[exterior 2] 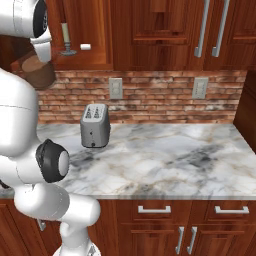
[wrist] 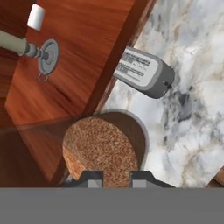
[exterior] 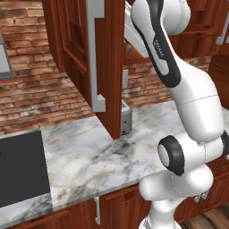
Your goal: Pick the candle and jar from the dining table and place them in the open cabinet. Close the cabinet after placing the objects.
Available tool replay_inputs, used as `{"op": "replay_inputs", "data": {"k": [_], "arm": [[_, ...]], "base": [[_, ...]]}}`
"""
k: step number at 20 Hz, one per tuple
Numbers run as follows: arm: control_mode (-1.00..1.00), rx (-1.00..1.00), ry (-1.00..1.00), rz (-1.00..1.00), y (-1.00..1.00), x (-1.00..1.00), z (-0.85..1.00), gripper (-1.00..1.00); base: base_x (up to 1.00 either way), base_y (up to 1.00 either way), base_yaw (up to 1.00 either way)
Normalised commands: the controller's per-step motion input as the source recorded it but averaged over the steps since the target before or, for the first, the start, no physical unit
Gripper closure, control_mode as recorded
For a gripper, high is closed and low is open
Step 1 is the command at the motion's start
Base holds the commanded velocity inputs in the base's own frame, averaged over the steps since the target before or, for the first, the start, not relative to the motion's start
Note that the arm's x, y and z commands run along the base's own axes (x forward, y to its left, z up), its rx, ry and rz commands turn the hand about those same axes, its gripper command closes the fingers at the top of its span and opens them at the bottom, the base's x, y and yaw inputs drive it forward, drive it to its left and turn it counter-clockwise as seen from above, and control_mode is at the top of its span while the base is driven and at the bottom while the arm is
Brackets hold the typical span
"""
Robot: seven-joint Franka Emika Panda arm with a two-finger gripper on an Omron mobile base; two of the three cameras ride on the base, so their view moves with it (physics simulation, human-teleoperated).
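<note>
Jaws of gripper (wrist: pixel 113 175) narrow, right at jar (wrist: pixel 105 151); grip unclear. Jar at cabinet (exterior 2: pixel 100 30) shelf edge, candle (exterior 2: pixel 65 37) already inside. Push jar deeper, let go slowly, back out straight.

Brown-filled jar (wrist: pixel 103 151), cream candle (wrist: pixel 13 43), reddish-brown cabinet (wrist: pixel 83 65).

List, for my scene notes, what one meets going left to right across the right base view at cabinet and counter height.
Brown-filled clear glass jar → cream stick candle on dark metal candlestick → silver two-slot toaster → two long silver bar handles.
</note>
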Motion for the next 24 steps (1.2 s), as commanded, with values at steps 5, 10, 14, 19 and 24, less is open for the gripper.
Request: {"op": "replay_inputs", "data": {"k": [5,10,14,19,24], "arm": [[-1.00,0.11,0.00,-0.01,0.00,-0.52,0.19,1.00],[-1.00,0.04,-0.03,-0.02,0.00,0.01,0.04,1.00],[-1.00,0.00,-0.17,-0.09,0.07,0.45,0.00,1.00],[-1.00,0.00,-0.22,-0.10,0.07,0.41,0.00,1.00],[-1.00,0.01,-0.13,-0.05,0.00,0.02,0.00,1.00]], "base": [[0.00,0.00,0.00],[0.00,0.00,0.00],[0.00,0.00,0.00],[0.00,0.00,0.00],[0.00,0.00,0.00]]}}
